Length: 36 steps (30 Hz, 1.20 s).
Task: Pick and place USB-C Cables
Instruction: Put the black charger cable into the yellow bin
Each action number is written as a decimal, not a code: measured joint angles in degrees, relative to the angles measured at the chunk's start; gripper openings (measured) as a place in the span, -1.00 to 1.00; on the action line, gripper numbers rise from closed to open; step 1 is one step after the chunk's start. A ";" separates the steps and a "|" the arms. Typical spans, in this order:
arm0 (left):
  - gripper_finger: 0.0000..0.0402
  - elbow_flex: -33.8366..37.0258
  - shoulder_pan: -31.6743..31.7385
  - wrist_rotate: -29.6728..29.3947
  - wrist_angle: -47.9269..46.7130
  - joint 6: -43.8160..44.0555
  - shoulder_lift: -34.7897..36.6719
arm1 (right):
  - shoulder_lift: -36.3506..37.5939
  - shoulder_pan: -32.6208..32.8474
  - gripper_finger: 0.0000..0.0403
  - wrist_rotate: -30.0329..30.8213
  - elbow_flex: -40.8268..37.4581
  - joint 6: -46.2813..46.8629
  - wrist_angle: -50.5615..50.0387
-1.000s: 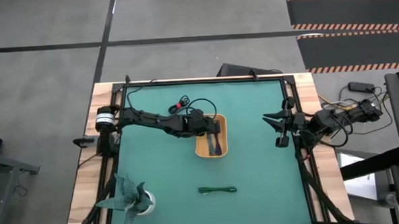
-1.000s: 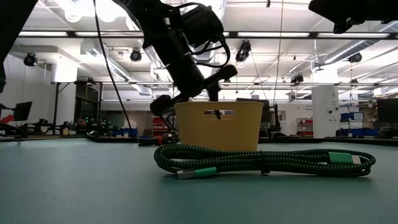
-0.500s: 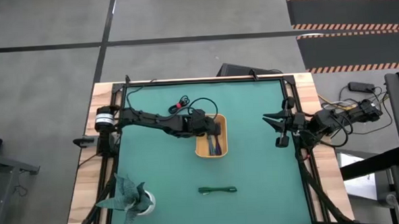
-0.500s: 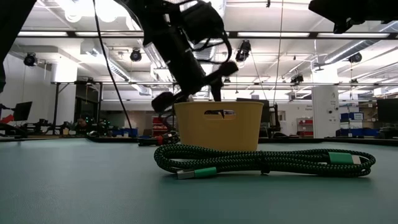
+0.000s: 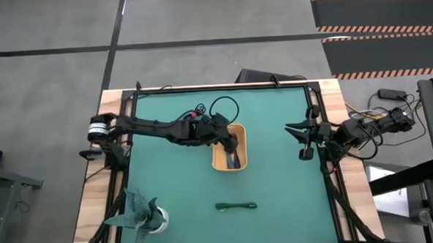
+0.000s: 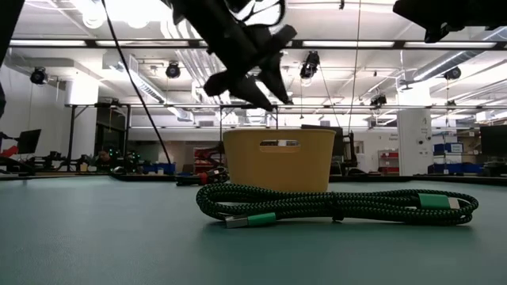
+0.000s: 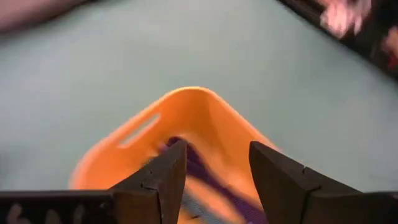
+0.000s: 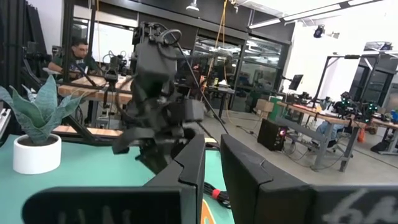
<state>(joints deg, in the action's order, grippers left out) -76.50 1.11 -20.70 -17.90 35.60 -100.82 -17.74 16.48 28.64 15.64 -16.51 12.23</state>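
Note:
The orange tray [image 5: 220, 162] [image 6: 277, 162] stands mid-table with the purple cable [image 5: 235, 159] [image 7: 200, 172] and a light blue cable [image 5: 227, 156] lying in it. My left gripper [image 5: 233, 143] [image 6: 265, 83] [image 7: 215, 155] hovers open and empty above the tray's far end, fingers slanting down. The dark green cable [image 5: 235, 206] [image 6: 333, 204] lies bundled on the mat near the near edge. The red-and-black cable [image 5: 198, 110] lies on the mat beyond the tray, toward the far edge. My right gripper [image 5: 302, 138] [image 8: 212, 168] waits at the table's right edge, its fingers a narrow gap apart.
A teal paper plant in a white pot [image 5: 141, 213] [image 8: 37, 118] stands at the near left corner. A black wire loops from the left arm [image 5: 223, 106] over the far side of the mat. Bare mat lies between the tray and the green cable and toward the right arm.
My left gripper has risen from rim height inside the tray to well above it, and the arm has swung slightly toward the far edge. The cables in the tray have stayed put. The right arm has kept still.

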 joint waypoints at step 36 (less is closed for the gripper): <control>-0.20 3.47 11.07 -0.80 -8.07 -42.28 5.40 | 0.07 -0.01 -0.79 0.00 0.00 0.02 0.48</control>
<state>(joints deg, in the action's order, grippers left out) -73.03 12.19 -21.50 -25.97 -6.68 -95.42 -17.67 16.47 28.64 15.64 -16.49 12.71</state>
